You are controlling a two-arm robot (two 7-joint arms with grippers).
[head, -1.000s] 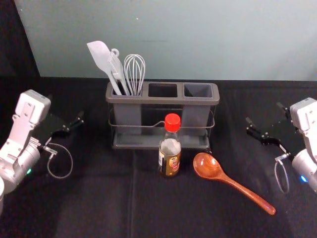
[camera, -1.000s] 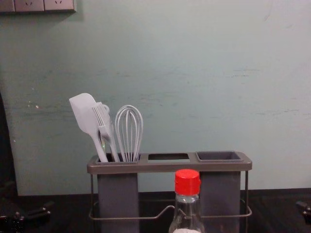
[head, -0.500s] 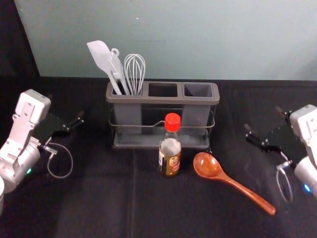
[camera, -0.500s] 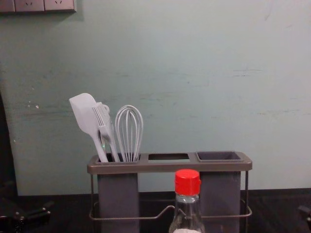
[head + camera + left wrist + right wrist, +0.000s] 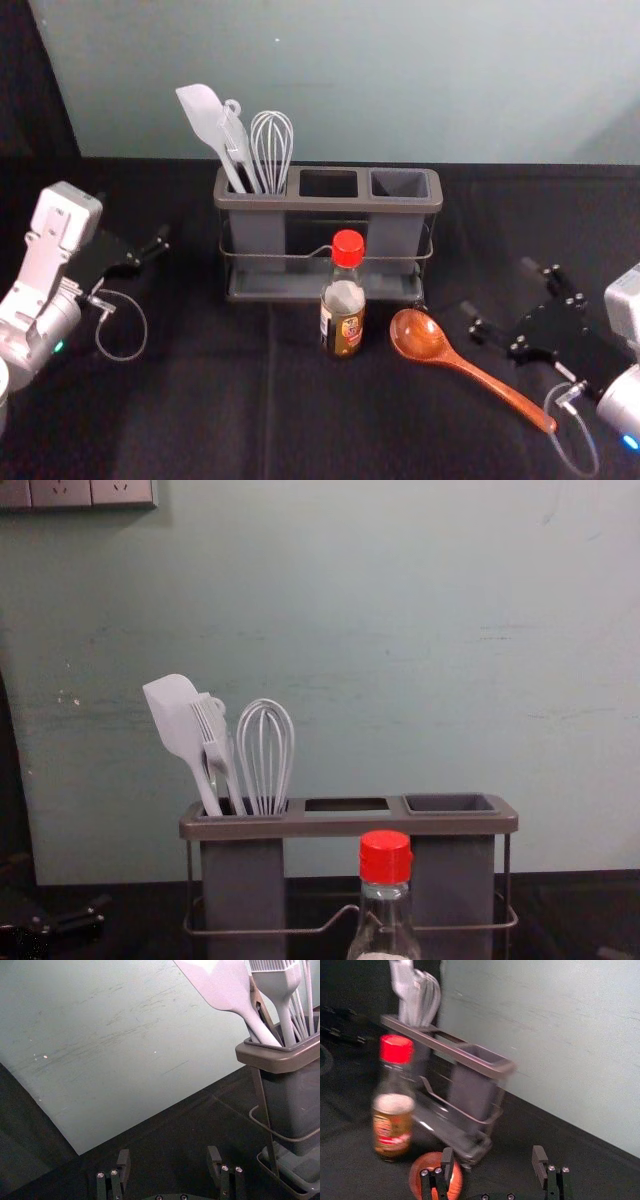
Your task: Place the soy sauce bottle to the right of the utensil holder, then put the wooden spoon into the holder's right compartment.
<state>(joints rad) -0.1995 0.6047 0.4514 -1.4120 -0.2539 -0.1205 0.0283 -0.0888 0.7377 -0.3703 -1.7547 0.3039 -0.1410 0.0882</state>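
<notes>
So the wooden spoon (image 5: 420,337) lay nearest, handle angled near-right. Soy sauce bottle (image 5: 344,310) stood upright just left of its bowl, on the near side of the utensil holder (image 5: 330,202). Right gripper (image 5: 497,286) hung out right, claw spread wide; left gripper (image 5: 132,216) was parked left, fingers apart too. Whisk (image 5: 271,140) and spatula (image 5: 203,115) poked from the holder's left compartment.

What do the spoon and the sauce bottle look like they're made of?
The spoon looks like glossy, reddish-brown wood: its bowl catches bright highlights, perhaps from lacquer. The bottle seems to be clear glass, since its neck is see-through, though clear plastic is possible; its red cap is probably plastic.
</notes>
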